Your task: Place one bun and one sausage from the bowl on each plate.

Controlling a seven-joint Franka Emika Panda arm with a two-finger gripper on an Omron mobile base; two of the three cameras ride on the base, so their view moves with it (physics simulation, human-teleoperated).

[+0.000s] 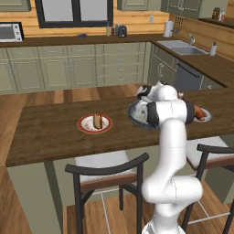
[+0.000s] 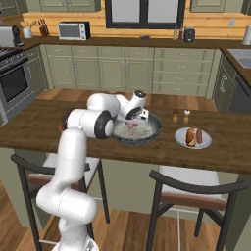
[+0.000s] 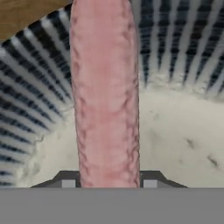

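Left base view: the arm bends forward over the counter, wrist dipped into the bowl (image 1: 135, 115), so the pincer itself is hidden behind the white forearm. Well off to the pincer's left sits the red-rimmed plate (image 1: 94, 124) carrying a tan bun (image 1: 97, 121). It has no sausage, so this one likely goes there. Close on the other side, the white plate (image 1: 204, 116) peeks past the arm with food on it.

Right base view: the pincer (image 2: 131, 124) points down inside the bowl (image 2: 153, 129), with a pink sausage (image 2: 131, 125) right at its tips. The white plate (image 2: 193, 139), off to the pincer's right, holds an orange-brown bun (image 2: 191, 138) and a reddish sausage (image 2: 199, 136) side by side, so that setting looks done. Two small shakers (image 2: 180, 116) stand behind it.

Hand view: the pink sausage (image 3: 106, 94) runs straight out from between the two fingertips (image 3: 149, 180), which sit tight against its sides. The pincer is pinching the sausage at one end. Beneath it lie the bowl's pale floor and striped wall (image 3: 30, 87). Whether it has lifted clear of the floor, I cannot tell.
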